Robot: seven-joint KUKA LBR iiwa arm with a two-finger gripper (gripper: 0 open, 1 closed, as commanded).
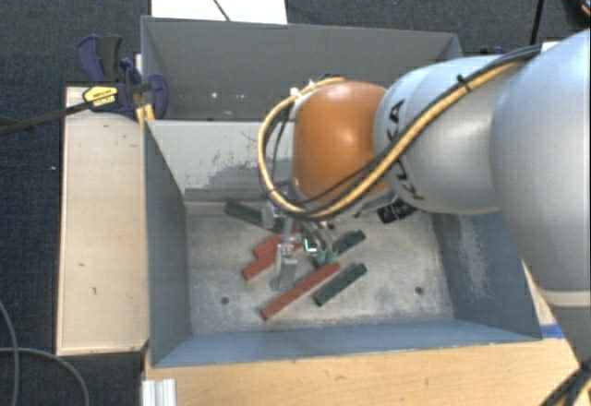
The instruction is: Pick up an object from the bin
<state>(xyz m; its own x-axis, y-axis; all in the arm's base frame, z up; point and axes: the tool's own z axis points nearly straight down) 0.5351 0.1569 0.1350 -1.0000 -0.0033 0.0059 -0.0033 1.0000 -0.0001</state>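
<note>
Candidate things: a short red bar (260,259) and a long red-brown bar (300,292), both flat on the bin floor near its middle. The short bar lies just to the left of the gripper (288,264) and the long one runs diagonally just below it. The gripper sits low in the bin (166,238), at or close to the floor, where the two bars come nearest each other. Whether it is released, clenched or grasping something cannot be told, as its lower end is a small tangle of metal against the bars. Nothing is seen lifted clear of the floor, so the pick is judged not yet done; securing one thing and raising it out remain. A dark green bar (340,283) lies just to the right of the long red-brown one and roughly parallel to it. A second dark green bar (349,241) lies above that, and a dark grey bar (244,210) lies nearer the back wall, apart from the rest. The orange cover (337,141) and looped cables (268,155) of the arm (480,137) hide the floor behind the gripper and part of the back wall. Contact between the gripper and either red bar cannot be settled.
</note>
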